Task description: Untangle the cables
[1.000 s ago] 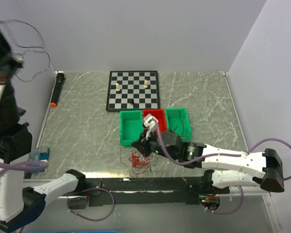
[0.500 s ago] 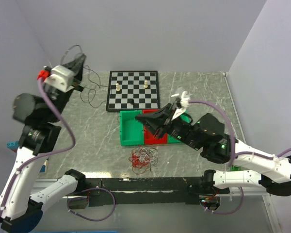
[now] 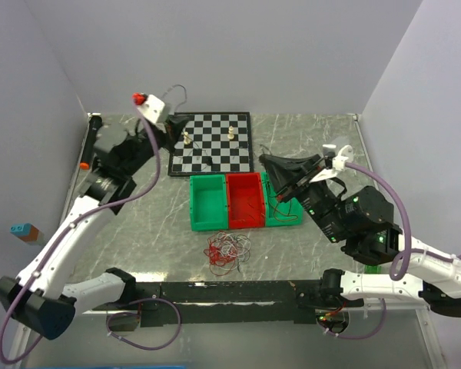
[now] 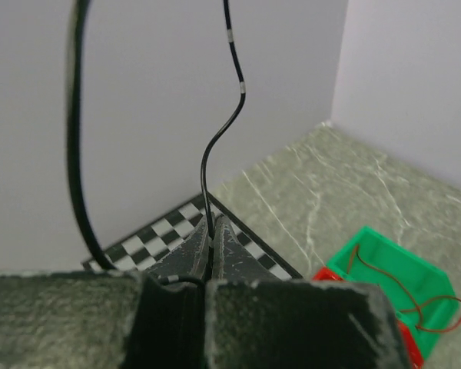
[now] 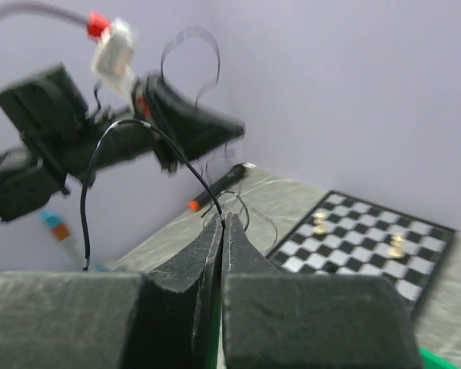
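Open counter [image 3: 138,231] lies between the marker [image 3: 87,142] at the left edge and the bins, and in a strip to their right. The left green bin [image 3: 207,201], red bin [image 3: 243,201] and right green bin [image 3: 288,209] form a touching row mid-counter. The chessboard [image 3: 211,144], with pieces [image 3: 186,138] upright, lies just behind. The cables [image 3: 229,250] are heaped just before the bins. The left arm [image 3: 69,238] spans above the left counter; the right arm [image 3: 353,219] overhangs the right green bin.

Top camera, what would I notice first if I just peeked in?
The left gripper, raised near the chessboard, and the right gripper, raised by the right green bin, each pinch a thin black wire. On the table, in front of the red bin, lies a small red-and-white tangle of cables.
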Available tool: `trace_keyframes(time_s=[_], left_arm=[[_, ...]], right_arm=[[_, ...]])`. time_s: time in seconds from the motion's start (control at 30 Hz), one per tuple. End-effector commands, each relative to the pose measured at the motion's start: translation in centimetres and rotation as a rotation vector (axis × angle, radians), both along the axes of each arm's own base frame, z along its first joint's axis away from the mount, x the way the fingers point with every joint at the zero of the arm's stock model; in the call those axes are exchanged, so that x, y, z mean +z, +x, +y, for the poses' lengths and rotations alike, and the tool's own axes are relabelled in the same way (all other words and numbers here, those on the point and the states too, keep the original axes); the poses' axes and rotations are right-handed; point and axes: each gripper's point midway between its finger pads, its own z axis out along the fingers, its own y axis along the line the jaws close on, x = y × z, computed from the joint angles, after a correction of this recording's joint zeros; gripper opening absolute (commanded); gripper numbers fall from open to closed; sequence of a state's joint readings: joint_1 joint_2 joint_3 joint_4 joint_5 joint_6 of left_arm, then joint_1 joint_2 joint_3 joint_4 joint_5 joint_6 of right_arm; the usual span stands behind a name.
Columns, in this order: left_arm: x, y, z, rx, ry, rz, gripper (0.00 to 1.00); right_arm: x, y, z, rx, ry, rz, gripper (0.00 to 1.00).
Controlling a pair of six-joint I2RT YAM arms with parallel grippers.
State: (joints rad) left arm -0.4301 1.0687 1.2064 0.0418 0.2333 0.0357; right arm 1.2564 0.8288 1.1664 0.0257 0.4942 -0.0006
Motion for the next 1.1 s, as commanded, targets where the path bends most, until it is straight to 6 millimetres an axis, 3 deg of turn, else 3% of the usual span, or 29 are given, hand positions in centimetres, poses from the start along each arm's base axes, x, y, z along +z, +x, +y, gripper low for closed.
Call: trace_keyframes(time_s=[0.0,0.2,0.47,0.7,1.07], left_arm=[[-2.6,0.6,-2.5,-0.057,-0.038,0.064,0.01],[-8.5,3.0,-4.9,-0.058,0.029,0.195,0.01],[-15.5,3.4,-5.9,0.015,0.136,0.229,0.01],[-20.1,2.1,-7.2,0.007,0.203,0.275,0.01],[-26.4,2.6,-7.2,0.071,0.193,0.483,0.01]], right_arm=[[1.1,1.3,-3.6,-0.153,0.044,-0.026,0.00],[0.5,1.6,-5.0,-0.203,0.041,-0.029,0.00],[-0.1,2.1,-6.1,-0.247,0.030,-0.026,0.00],[-1.0,2.5,-6.2,-0.243,0.021,-0.009,0.00],[-2.4,3.2,-6.5,-0.255,-0.009,0.009,0.00]])
